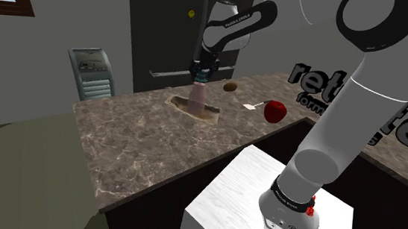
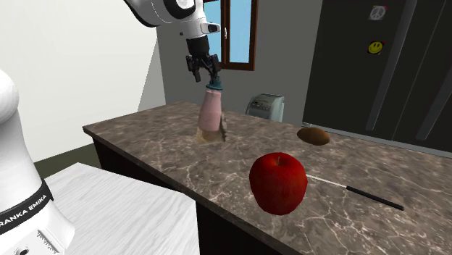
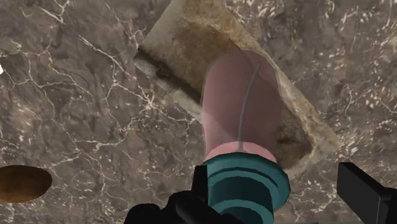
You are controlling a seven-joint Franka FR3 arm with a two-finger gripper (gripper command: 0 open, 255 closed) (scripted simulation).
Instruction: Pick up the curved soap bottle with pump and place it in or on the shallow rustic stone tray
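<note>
With the pink soap bottle (image 2: 211, 112) upright in the stone tray (image 3: 172, 44), I hold my pincer (image 2: 206, 76) spread at its twelve o'clock, apparently for release.

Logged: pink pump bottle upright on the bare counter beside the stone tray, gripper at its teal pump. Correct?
Not quite. The pink pump bottle is upright with its base inside the stone tray, not on bare counter beside it, as the wrist view shows. The gripper is at its teal pump.
</note>
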